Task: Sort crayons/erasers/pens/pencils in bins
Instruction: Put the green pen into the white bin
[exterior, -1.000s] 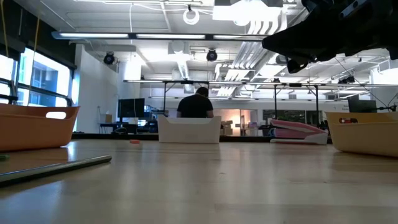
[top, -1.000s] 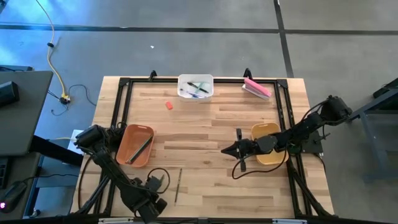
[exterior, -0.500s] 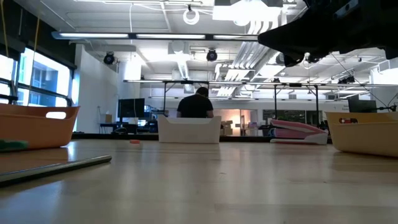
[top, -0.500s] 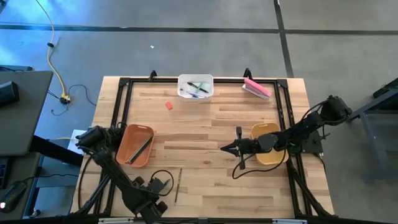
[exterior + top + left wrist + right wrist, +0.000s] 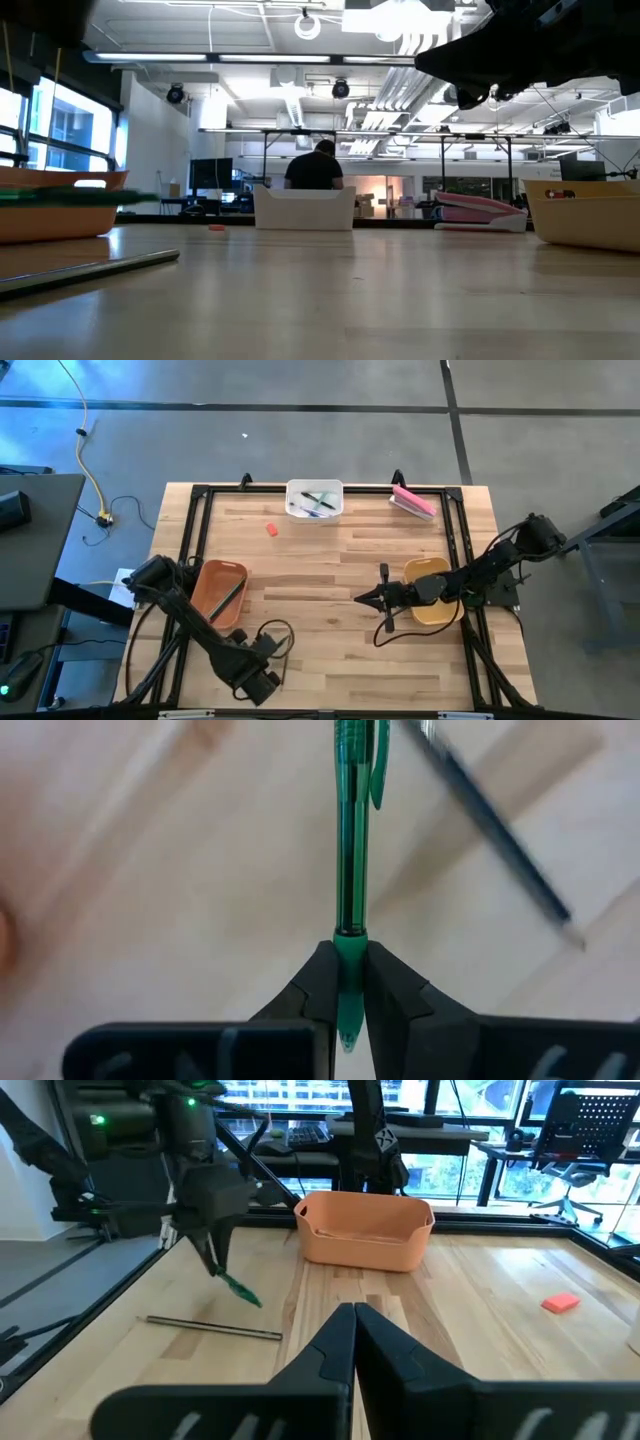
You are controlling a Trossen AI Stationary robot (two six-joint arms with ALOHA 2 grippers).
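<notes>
Green pen (image 5: 351, 870) pinched at its tip end between the closed fingers of the left gripper (image 5: 341, 992), lifted off the table near the front edge, just right of the orange bin (image 5: 216, 593). Blurred in the low view; hidden under the arm from above. A dark thin stick (image 5: 214, 1328) lies on the wood just beside it; pen or pencil, cannot tell. Another dark stick (image 5: 227, 598) lies inside the orange bin. White bin (image 5: 315, 499) well behind it holds a few sticks, colours hard to read. Small red piece (image 5: 271, 530) lies between the two. Right gripper (image 5: 354, 1327) hovers pressed shut and empty, left of the yellow bin (image 5: 428, 592), whose contents are covered by the arm.
</notes>
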